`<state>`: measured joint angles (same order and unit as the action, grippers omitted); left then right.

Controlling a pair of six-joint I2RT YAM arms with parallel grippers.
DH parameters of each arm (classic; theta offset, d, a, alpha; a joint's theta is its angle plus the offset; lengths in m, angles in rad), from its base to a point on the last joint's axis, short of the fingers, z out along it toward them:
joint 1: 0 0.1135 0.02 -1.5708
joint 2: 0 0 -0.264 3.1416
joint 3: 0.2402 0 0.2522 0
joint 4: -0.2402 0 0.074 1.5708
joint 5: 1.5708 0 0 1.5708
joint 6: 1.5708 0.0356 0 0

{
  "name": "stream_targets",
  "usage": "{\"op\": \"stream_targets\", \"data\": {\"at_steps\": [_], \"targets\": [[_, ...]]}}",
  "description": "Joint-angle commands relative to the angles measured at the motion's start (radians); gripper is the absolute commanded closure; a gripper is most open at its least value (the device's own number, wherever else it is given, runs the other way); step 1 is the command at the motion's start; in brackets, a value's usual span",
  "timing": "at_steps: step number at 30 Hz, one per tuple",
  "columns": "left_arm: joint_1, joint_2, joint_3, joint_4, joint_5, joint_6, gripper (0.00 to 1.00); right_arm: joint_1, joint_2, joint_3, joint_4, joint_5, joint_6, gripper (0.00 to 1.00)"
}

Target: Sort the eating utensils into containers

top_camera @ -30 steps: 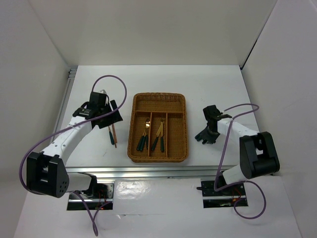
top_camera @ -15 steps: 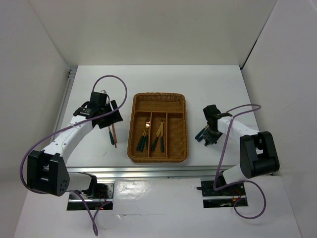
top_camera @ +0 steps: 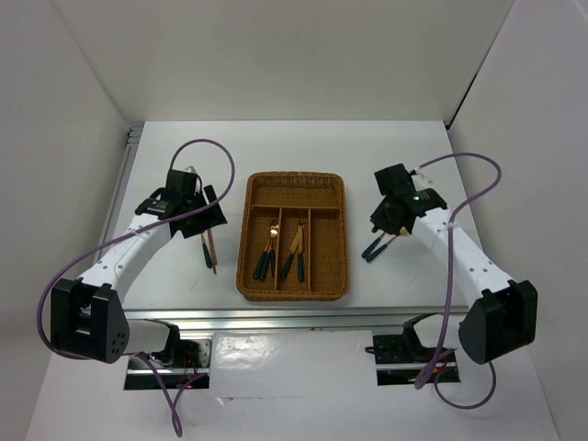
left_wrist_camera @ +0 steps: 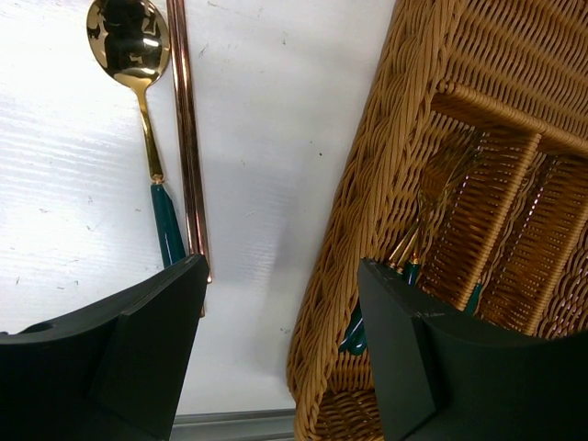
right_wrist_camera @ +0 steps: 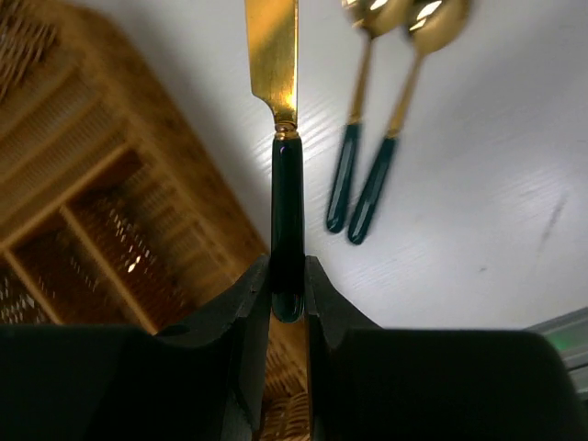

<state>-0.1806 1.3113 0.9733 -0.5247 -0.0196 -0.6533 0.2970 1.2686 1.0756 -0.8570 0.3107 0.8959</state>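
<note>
R fingers (right_wrist_camera: pixel 234 322) pinched on a knife (right_wrist_camera: pixel 286 211) near the tray (top_camera: pixel 246 241)'s right edge, 2 spoons (right_wrist_camera: pixel 354 188) on the bench (top_camera: pixel 386 165) beside it, L fingers (left_wrist_camera: pixel 138 349) spread wide over bare bench btw tray's left wall and a spoon (left_wrist_camera: pixel 129 46) + chopsticks (left_wrist_camera: pixel 188 165).

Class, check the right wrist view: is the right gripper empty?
No, the right gripper is shut on the dark green handle of a gold-bladed knife.
</note>
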Motion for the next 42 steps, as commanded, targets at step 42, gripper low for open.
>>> {"op": "stream_targets", "data": {"at_steps": [42], "targets": [[0.072, -0.122, -0.03, -0.051, -0.059, -0.006, 0.18, 0.588, 0.428, 0.168, 0.181, -0.177, -0.009, 0.59]]}}
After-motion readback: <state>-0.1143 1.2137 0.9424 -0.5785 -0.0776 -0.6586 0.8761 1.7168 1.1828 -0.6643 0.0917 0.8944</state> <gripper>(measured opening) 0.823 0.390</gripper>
